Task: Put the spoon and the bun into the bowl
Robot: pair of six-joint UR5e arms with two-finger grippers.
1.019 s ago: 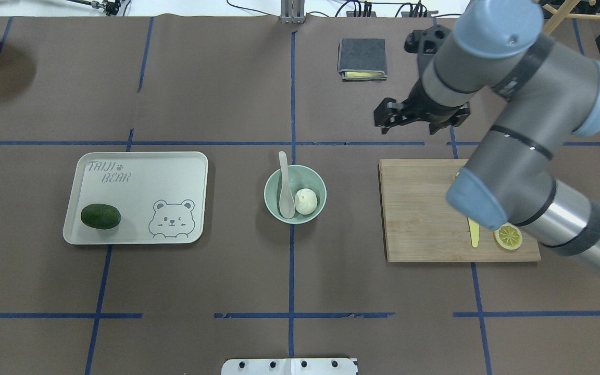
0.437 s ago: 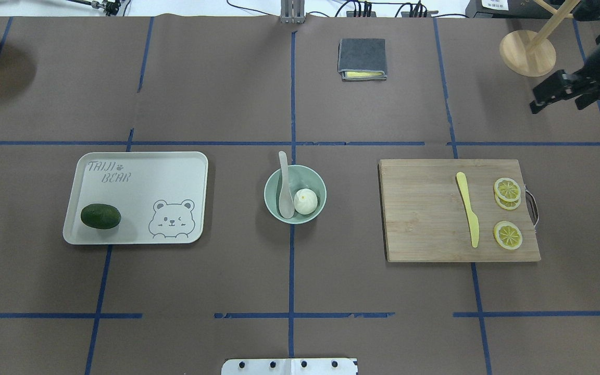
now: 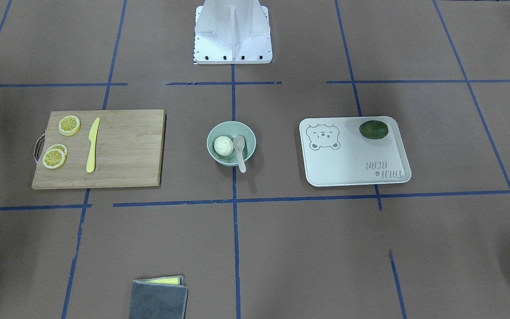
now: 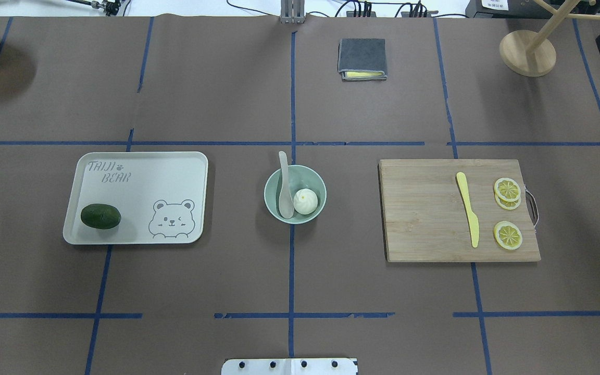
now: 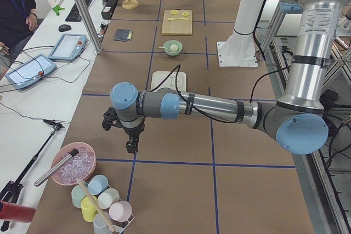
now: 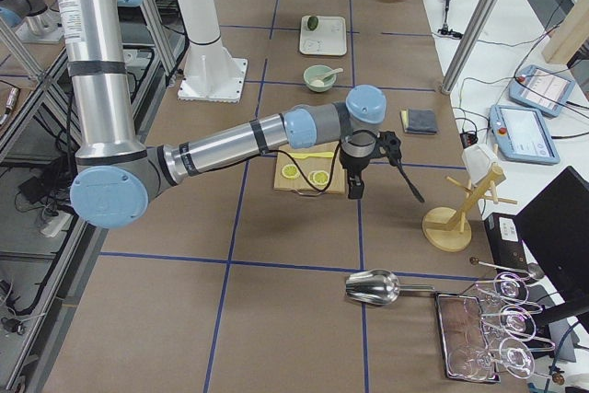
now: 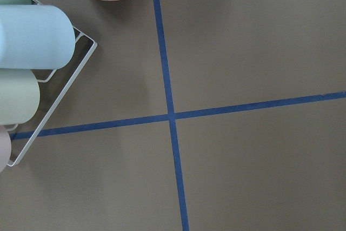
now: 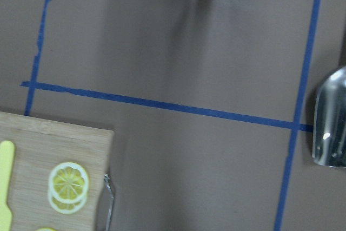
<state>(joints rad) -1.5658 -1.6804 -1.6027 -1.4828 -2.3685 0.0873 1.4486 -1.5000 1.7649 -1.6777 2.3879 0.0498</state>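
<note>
The mint-green bowl [image 4: 316, 182] stands at the table's centre; it also shows in the front view [image 3: 233, 128]. The white bun [image 4: 305, 201] lies inside it on the right. The pale spoon [image 4: 283, 179] rests with its scoop in the bowl and its handle over the far rim; the front view shows both the bun [image 3: 223, 145] and the spoon [image 3: 240, 148]. My left gripper [image 5: 131, 142] hangs far off at the table's left end, and my right gripper [image 6: 353, 186] hangs beyond the cutting board. Both show only in the side views, and both are open.
A pale tray [image 4: 144, 187] with a green avocado [image 4: 100, 216] lies left of the bowl. A wooden cutting board [image 4: 420, 208] with a yellow knife [image 4: 467, 208] and lemon slices [image 4: 507, 188] lies to the right. A grey cloth [image 4: 362, 58], wooden stand [image 4: 527, 52] and metal scoop [image 8: 330, 117] lie further off.
My right arm has swung off to the right and left the overhead view, uncovering the cutting board. The bowl, spoon and bun have not moved.
</note>
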